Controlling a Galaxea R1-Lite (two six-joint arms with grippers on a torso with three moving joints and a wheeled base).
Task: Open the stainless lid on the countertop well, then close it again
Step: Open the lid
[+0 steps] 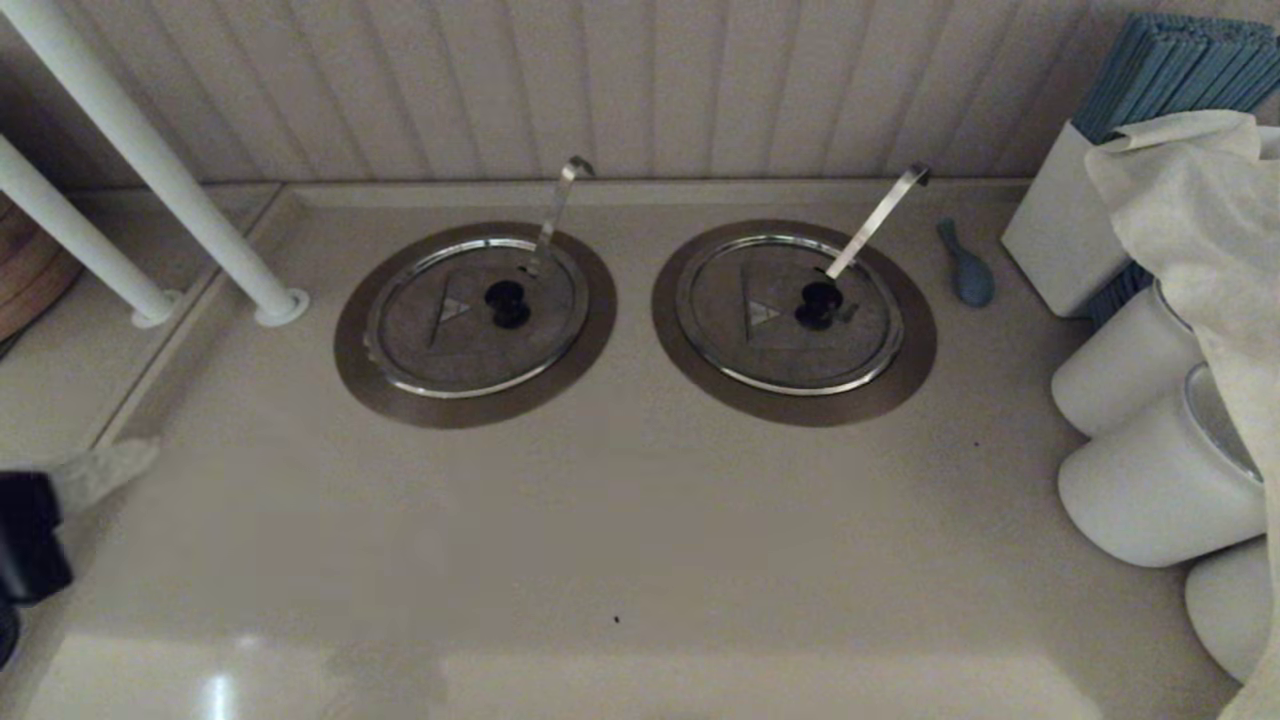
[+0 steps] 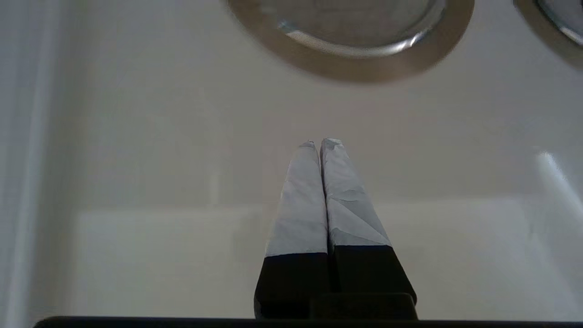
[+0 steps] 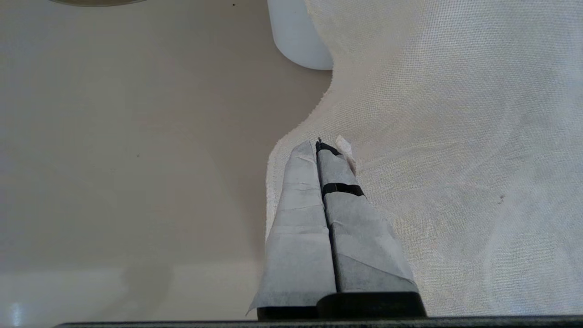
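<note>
The stainless lid (image 1: 470,315) lies shut and flat on the left countertop well, whose wide brushed flange (image 1: 400,395) rings it. It has a black knob (image 1: 507,303), a small triangle mark and a thin near-upright hooked handle (image 1: 560,205). The dark hole is hidden under the lid. My left gripper (image 1: 140,452) is shut and empty at the counter's near left edge, well short of the lid. In the left wrist view the gripper (image 2: 319,143) points at the flange (image 2: 355,68). My right gripper (image 3: 325,146) is shut and empty over a white cloth (image 3: 455,136).
The twin lid (image 1: 790,315) with a broad slanted handle (image 1: 880,220) sits to the right. A blue spoon-like thing (image 1: 966,265) lies beside it. White canisters (image 1: 1160,480), a box of blue sticks and the draped cloth (image 1: 1190,200) crowd the right. White poles (image 1: 170,180) stand at the back left.
</note>
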